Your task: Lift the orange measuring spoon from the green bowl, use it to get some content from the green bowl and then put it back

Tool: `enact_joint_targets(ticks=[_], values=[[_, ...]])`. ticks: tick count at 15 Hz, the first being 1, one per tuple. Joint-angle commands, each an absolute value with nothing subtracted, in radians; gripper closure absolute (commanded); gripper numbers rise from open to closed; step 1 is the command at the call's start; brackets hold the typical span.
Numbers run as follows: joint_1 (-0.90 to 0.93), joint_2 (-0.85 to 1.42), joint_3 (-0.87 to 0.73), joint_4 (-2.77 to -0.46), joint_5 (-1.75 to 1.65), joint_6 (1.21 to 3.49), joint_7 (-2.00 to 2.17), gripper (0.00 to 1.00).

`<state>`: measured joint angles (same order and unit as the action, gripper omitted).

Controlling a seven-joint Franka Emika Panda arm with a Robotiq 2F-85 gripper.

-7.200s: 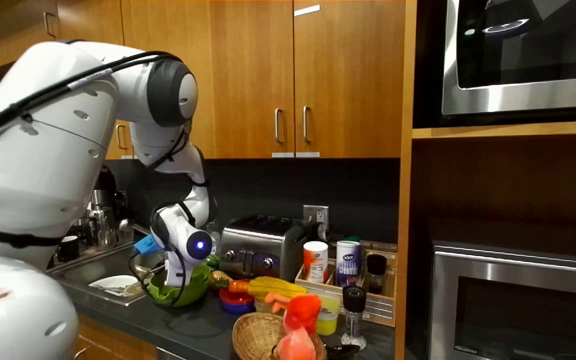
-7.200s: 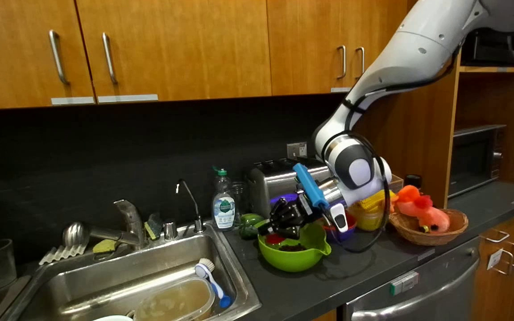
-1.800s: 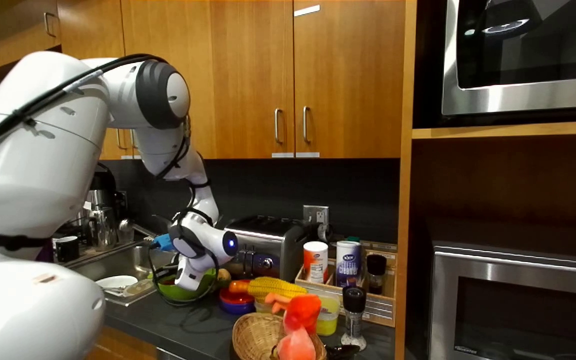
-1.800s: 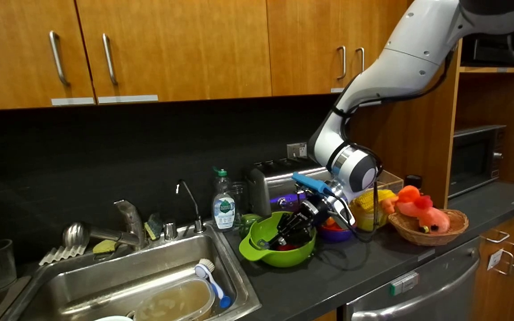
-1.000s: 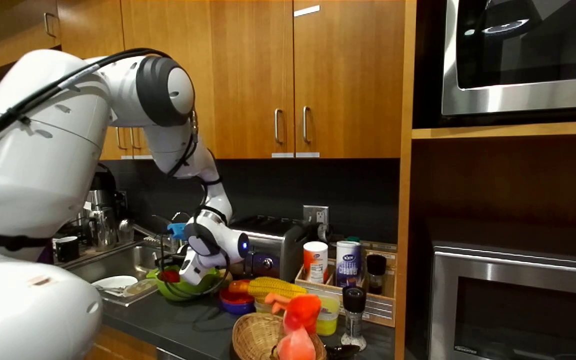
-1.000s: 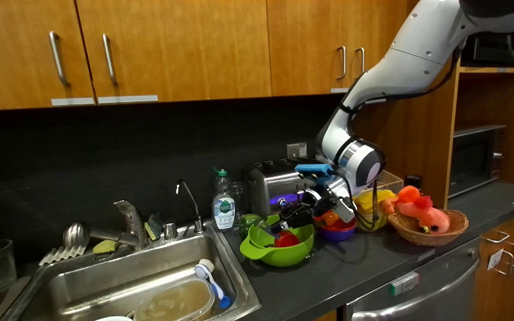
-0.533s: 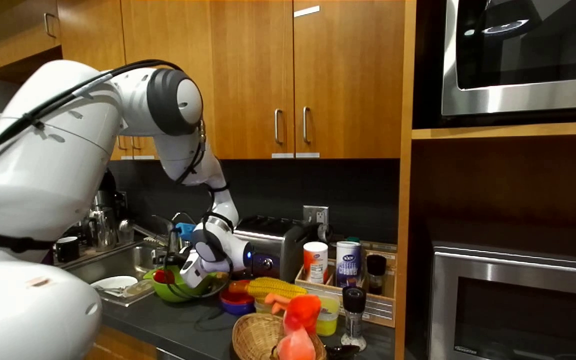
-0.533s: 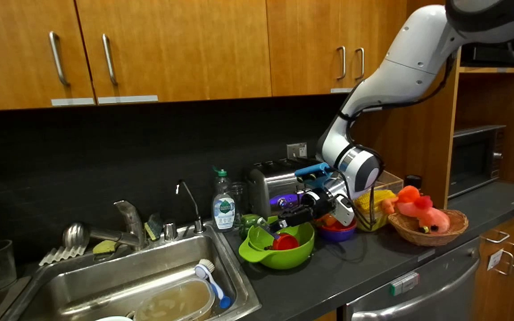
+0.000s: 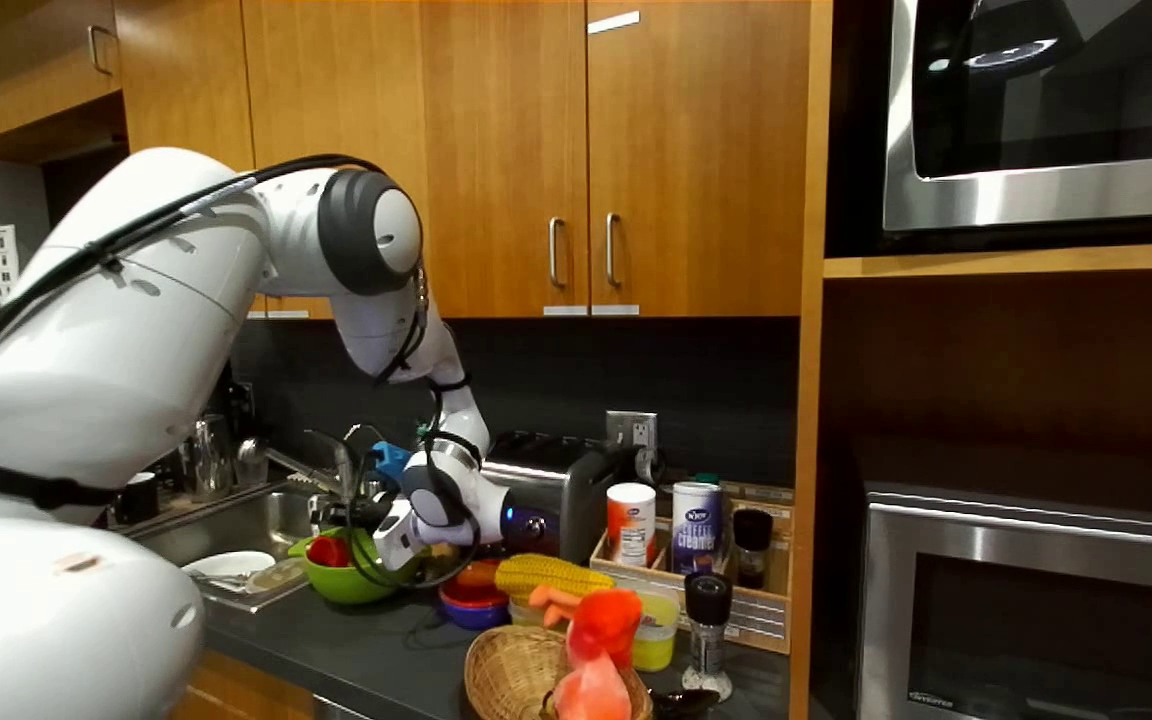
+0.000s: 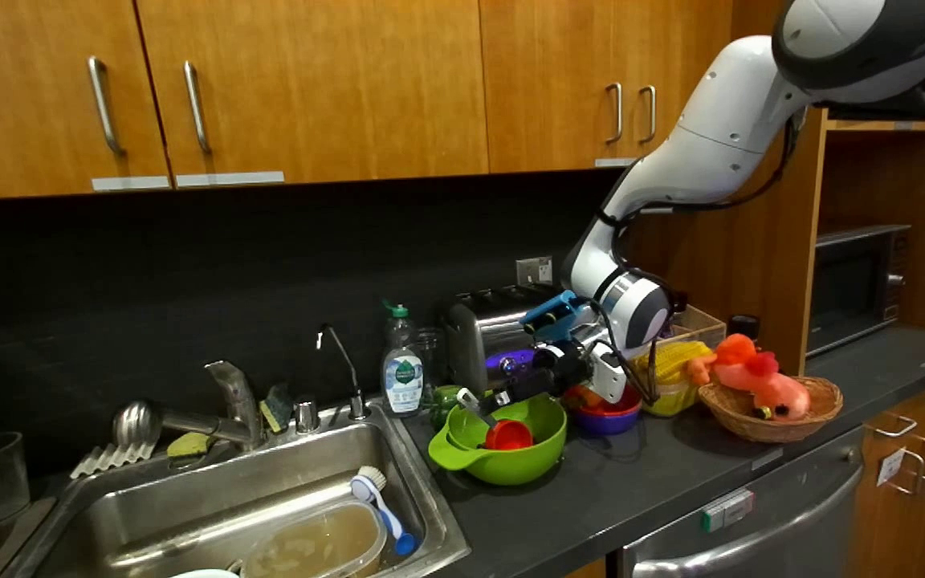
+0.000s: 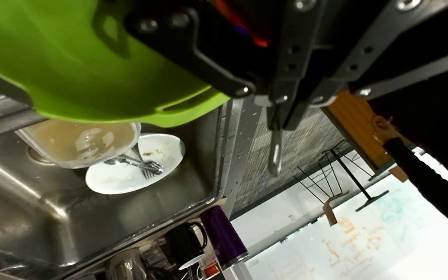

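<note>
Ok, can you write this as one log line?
hand: shut on measuring spoon | its cup: in or above green bowl | scooping done: cannot tell

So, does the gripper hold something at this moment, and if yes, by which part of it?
Yes, the gripper holds the orange-red measuring spoon by its handle, whose end sticks out beyond the grip.

1 red measuring spoon [image 10: 509, 436] in gripper [image 10: 498, 400] over green bowl [image 10: 515, 467]
</note>
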<state>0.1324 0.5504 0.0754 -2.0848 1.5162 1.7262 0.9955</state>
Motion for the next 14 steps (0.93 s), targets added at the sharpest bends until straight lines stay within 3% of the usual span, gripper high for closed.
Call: enact_joint_targets(ticks=[1,14], values=[[0.131,0.557,0.062,-2.051,1.474,1.678,1.075,0.99],[0.124,0.433,0.035,-2.044,1.379,1.617,1.346,0.99]])
